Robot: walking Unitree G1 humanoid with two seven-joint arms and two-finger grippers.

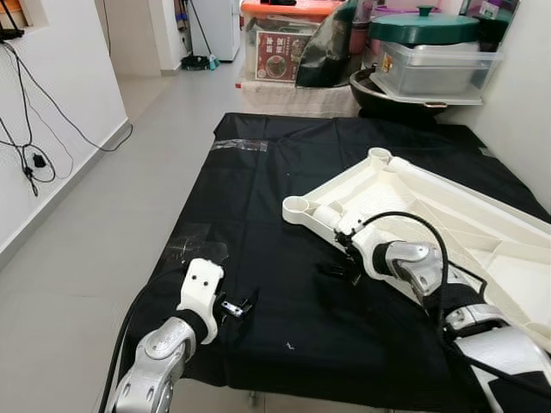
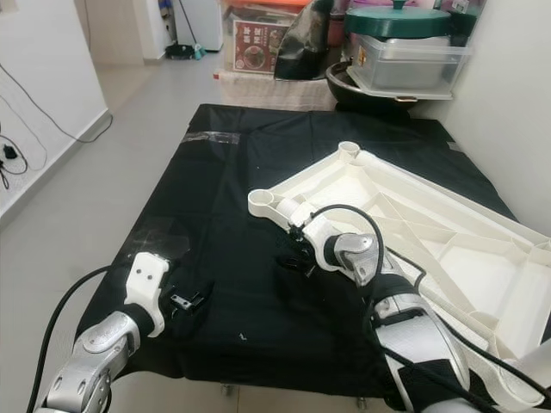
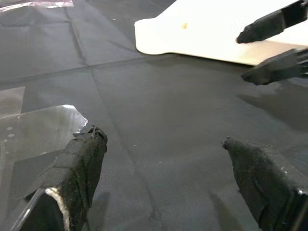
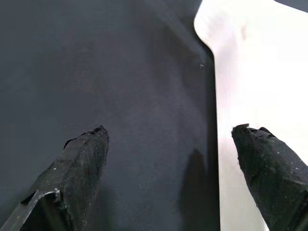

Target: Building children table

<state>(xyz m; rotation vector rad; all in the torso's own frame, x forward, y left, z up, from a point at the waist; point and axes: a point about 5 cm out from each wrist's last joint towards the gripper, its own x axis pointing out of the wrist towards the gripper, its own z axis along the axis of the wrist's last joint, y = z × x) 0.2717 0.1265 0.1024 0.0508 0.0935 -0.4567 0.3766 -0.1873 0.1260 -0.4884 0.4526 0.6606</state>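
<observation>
A white plastic children's table top [image 1: 448, 215] lies upside down on the right half of a black cloth [image 1: 258, 189]. Its round leg sockets point up, one at the near corner [image 1: 297, 206] and one farther back [image 1: 379, 156]. My right gripper [image 1: 337, 271] is open just in front of the near corner. In the right wrist view one finger [image 4: 269, 159] hangs over the white edge [image 4: 250, 62] and the other finger [image 4: 82, 154] over the cloth. My left gripper [image 1: 244, 305] is open, low over the cloth at the front left, holding nothing. The table's corner [image 3: 202, 29] lies ahead of it.
Clear tape patches [image 1: 198, 245] shine on the cloth near the left gripper and farther back [image 1: 239, 144]. Storage boxes [image 1: 284, 43], a lidded tub [image 1: 430, 64] and a dark pan [image 1: 387, 95] crowd the far end. Grey floor [image 1: 129, 172] and a wall with cables [image 1: 34, 159] lie left.
</observation>
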